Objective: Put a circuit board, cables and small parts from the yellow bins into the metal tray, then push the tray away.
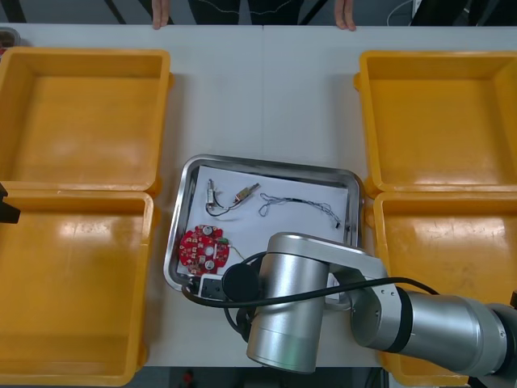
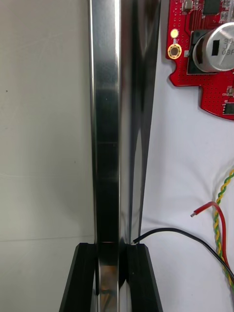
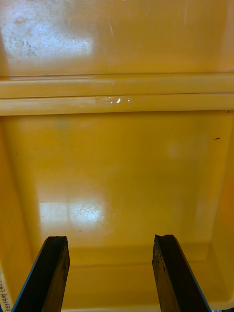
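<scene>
Right gripper (image 2: 113,249): clamped on the near rim of the shiny rectangular metal tray (image 2: 105,122). One black finger (image 2: 84,278) sits on the light table (image 2: 44,146) side and the other inside (the rim fills the gap between them).
Round red circuit board (image 2: 209,53): on the tray's white lining (image 2: 180,161), well ahead of the jaws, off to the inner finger's side.
Thin black cable (image 2: 185,237): its bare end lies just beside the inner finger.
Twisted green and yellow cable (image 2: 223,214): on the lining, beyond the black cable from the jaws.
Small metal parts (image 1: 212,196): towards the tray's far side, well apart from the jaws.
Left gripper (image 3: 109,241): fingers spread wide with nothing between them, hanging over the bare floor of a yellow plastic bin (image 3: 122,170).
</scene>
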### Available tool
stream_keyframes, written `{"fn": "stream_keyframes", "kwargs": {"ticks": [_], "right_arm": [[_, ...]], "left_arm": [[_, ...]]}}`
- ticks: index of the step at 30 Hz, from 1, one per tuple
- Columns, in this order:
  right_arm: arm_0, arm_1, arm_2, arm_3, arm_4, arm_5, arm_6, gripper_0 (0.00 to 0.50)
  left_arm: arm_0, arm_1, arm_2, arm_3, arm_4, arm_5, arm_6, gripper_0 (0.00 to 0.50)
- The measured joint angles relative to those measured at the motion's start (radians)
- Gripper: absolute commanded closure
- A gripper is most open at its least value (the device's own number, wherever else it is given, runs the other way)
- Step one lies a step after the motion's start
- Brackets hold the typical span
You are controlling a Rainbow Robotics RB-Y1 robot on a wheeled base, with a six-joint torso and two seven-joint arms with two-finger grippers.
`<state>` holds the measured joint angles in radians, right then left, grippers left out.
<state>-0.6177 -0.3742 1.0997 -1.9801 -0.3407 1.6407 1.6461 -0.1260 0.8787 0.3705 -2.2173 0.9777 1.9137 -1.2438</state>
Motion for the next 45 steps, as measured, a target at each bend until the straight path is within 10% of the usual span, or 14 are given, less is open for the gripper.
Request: {"fn": "stream_keyframes", "kwargs": {"ticks": [45], "right_arm": [[-0.227, -0.047, 0.069, 0.003, -0.062, 0.008, 0.001, 0.5]], "left_arm": [[0.0, 0.0, 0.0, 0.0, 0.0, 0.0, 0.0, 0.0]]}}
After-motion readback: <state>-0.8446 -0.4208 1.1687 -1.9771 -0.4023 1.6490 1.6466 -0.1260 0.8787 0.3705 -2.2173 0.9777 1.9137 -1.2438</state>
